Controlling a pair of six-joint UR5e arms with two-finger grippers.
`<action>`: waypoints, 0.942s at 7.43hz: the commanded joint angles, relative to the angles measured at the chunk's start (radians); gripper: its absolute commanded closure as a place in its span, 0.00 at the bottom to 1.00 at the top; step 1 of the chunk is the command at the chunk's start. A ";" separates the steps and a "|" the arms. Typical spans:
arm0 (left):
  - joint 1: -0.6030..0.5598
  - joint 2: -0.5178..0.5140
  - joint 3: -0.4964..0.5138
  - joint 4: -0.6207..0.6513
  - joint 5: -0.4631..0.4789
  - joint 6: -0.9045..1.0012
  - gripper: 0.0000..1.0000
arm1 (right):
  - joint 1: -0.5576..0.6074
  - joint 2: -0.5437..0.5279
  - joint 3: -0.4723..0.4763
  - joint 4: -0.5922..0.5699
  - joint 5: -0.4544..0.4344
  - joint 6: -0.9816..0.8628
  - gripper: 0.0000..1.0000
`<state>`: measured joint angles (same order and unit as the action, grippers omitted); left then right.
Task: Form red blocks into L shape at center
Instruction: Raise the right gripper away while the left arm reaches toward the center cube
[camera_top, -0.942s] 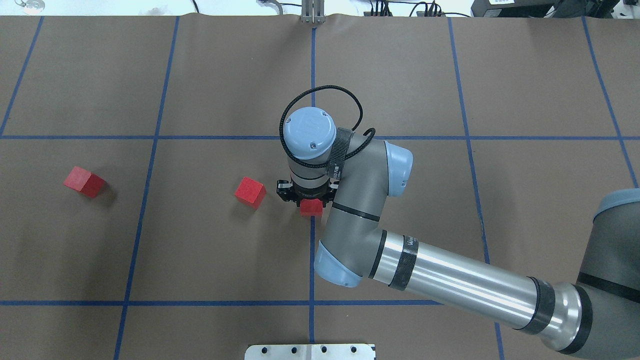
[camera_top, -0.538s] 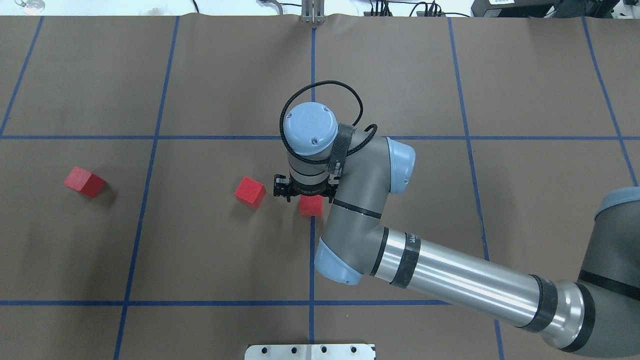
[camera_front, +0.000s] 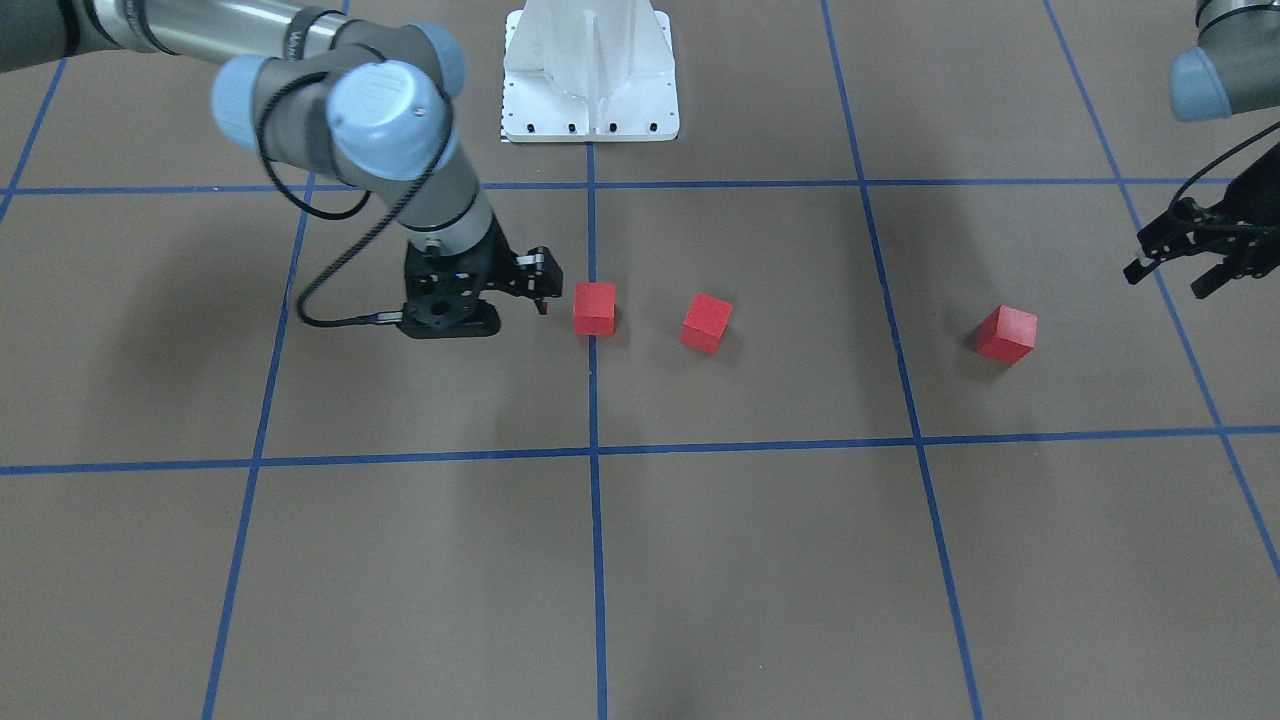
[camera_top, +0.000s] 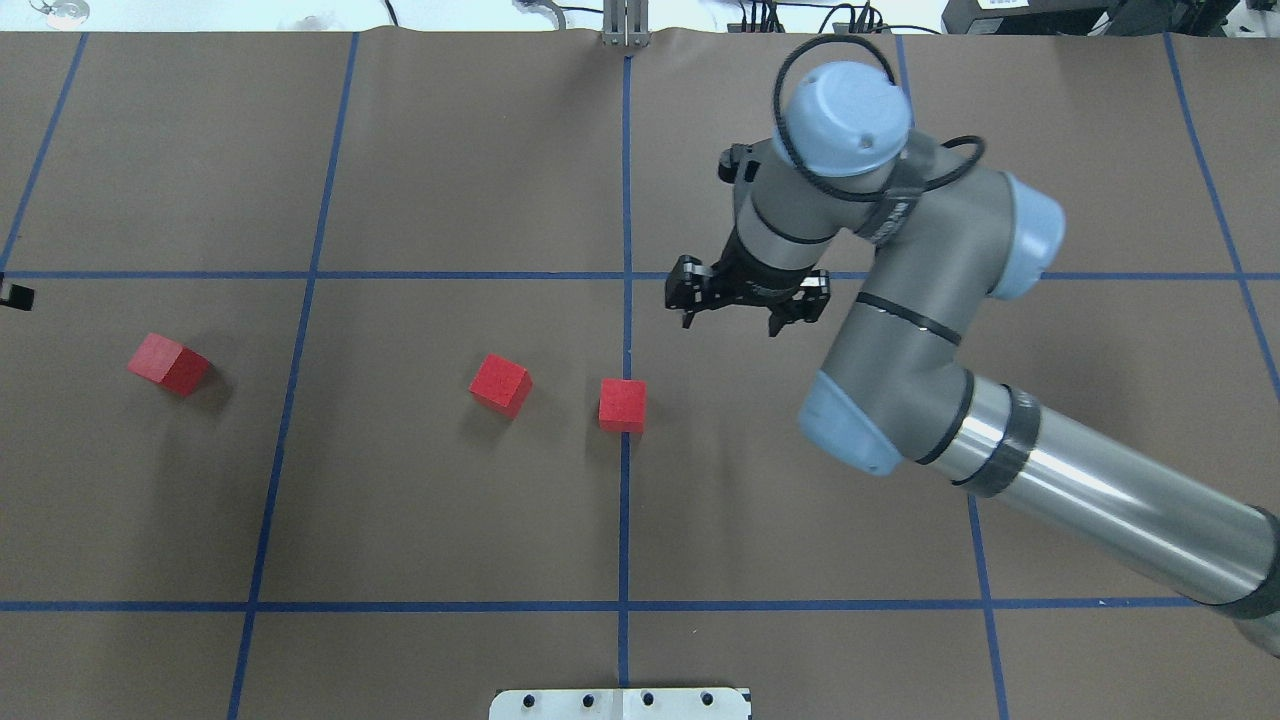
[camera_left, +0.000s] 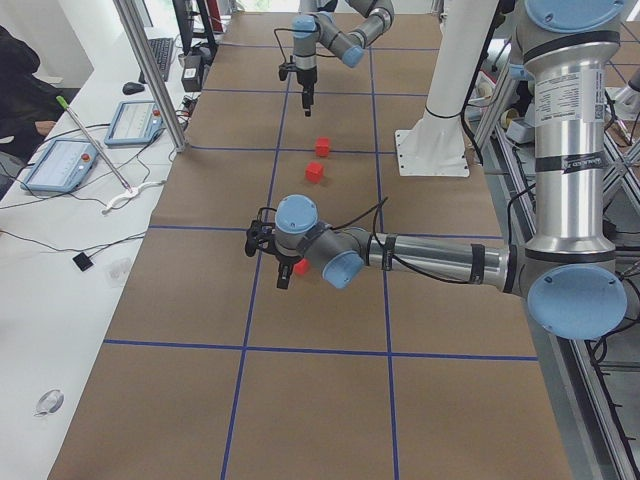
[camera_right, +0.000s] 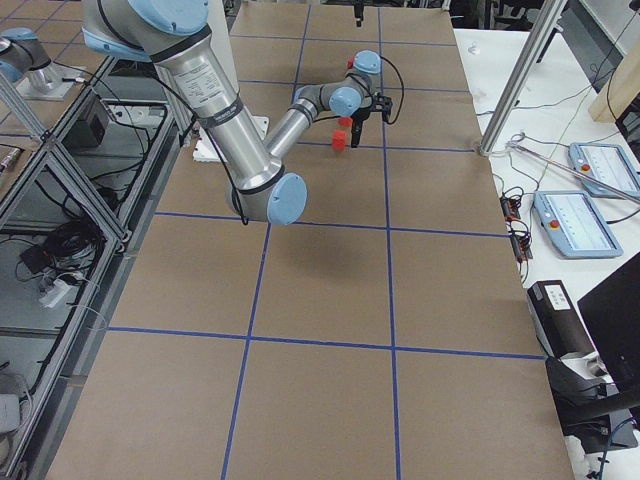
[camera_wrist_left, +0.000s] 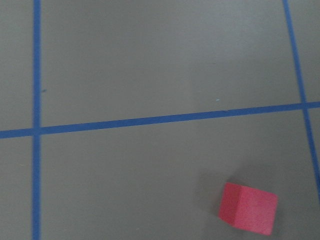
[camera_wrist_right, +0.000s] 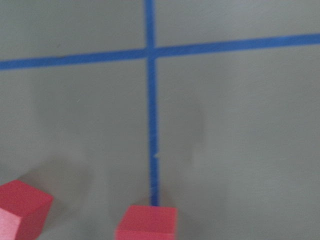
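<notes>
Three red blocks lie apart in a rough row on the brown mat. One (camera_top: 622, 404) sits on the centre blue line, one (camera_top: 500, 383) just left of it, one (camera_top: 167, 363) far left. In the front view they are the centre block (camera_front: 594, 308), its neighbour (camera_front: 706, 322) and the lone one (camera_front: 1006, 334). My right gripper (camera_top: 745, 305) is open and empty, raised beyond and right of the centre block. My left gripper (camera_front: 1180, 270) is open and empty, near the lone block (camera_wrist_left: 247, 207). The right wrist view shows the centre block (camera_wrist_right: 147, 222) and its neighbour (camera_wrist_right: 20, 207).
Blue tape lines (camera_top: 625, 500) divide the mat into large squares. The white robot base plate (camera_top: 620, 703) is at the near edge. A metal bracket (camera_top: 625, 25) stands at the far edge. The right arm's forearm (camera_top: 1100, 500) crosses the right half.
My right gripper has opened, left the centre block on the line, and risen away to the far right. The left gripper's tip has come in at the overhead view's left edge.
</notes>
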<state>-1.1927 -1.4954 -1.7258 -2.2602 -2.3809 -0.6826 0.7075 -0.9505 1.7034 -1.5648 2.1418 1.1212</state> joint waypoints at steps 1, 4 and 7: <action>0.178 -0.134 -0.021 -0.062 0.047 -0.123 0.00 | 0.111 -0.172 0.096 0.000 0.062 -0.171 0.00; 0.438 -0.271 -0.048 -0.038 0.269 -0.170 0.00 | 0.226 -0.293 0.087 0.000 0.099 -0.389 0.00; 0.527 -0.504 -0.038 0.291 0.296 -0.065 0.01 | 0.262 -0.335 0.053 0.002 0.089 -0.484 0.00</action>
<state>-0.6977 -1.9027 -1.7685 -2.1050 -2.0994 -0.8158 0.9583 -1.2719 1.7745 -1.5637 2.2373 0.6734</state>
